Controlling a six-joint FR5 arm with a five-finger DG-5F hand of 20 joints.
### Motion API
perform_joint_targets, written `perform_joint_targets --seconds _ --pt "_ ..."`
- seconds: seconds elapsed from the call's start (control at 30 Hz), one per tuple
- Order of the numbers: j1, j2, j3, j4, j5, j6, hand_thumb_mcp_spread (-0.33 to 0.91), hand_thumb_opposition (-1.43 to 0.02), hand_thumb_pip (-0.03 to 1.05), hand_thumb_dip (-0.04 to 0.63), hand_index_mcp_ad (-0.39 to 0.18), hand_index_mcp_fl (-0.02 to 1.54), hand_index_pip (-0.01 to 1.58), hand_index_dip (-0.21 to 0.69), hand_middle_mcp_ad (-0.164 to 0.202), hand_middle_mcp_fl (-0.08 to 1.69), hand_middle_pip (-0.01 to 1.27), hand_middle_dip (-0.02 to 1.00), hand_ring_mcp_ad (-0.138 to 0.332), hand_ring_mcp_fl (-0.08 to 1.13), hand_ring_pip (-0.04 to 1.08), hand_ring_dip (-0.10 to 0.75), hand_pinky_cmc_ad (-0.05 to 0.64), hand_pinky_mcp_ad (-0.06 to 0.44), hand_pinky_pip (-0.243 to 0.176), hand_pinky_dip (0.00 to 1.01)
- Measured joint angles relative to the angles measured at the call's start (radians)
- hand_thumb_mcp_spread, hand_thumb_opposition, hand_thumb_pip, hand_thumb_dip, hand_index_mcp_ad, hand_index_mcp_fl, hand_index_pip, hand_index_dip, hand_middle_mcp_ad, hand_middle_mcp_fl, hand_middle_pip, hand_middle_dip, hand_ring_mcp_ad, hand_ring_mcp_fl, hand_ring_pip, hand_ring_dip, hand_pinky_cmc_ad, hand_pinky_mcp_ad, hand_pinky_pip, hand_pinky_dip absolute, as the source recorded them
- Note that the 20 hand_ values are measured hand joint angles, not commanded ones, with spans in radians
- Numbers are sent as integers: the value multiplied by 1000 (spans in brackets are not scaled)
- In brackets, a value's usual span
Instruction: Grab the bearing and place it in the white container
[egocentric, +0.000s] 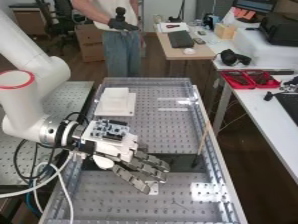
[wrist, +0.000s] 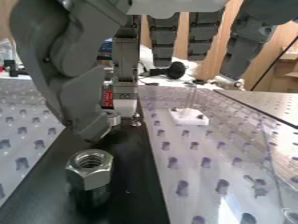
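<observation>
Low over the nearer half of the bench (egocentric: 199, 87), the hand (egocentric: 120, 149) spans the dark strip (wrist: 136, 195); whether it is open or pinching something, I cannot tell. A circuit board (egocentric: 110, 129) rides on its back. Past the bench's near end comes perforated surface (egocentric: 113, 200), and then the strip. In the wrist view a hexagonal metal nut (wrist: 89, 167), its threaded hole facing up, sits upright on a black piece (wrist: 93, 196) on that strip. Beyond the nut, close by the hand, is a small shiny metal piece (wrist: 114, 118), and just beside it another bright bit (wrist: 136, 121). Which of these is the bearing is not clear. To one side of the strip, a white block (wrist: 188, 116) rests on the perforated surface. A thin stick (egocentric: 203, 139) slants near the bench's right edge. Farther along lies the white container (egocentric: 116, 98), on a flat white base (egocentric: 128, 111), well apart from the hand. Red trays (egocentric: 233, 79) sit on the white side table (egocentric: 266, 112).
</observation>
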Motion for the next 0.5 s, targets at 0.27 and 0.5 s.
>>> perform_joint_targets --seconds 0.27,0.5 --pt "1 5 -12 20 1 3 328 -869 726 278 -91 21 1559 126 80 19 113 154 161 -2 75 72 433 311 -89 290" --pt "3 7 -15 31 0 11 326 -855 726 278 -77 115 1553 93 84 17 113 157 161 -2 75 72 429 312 -89 290"
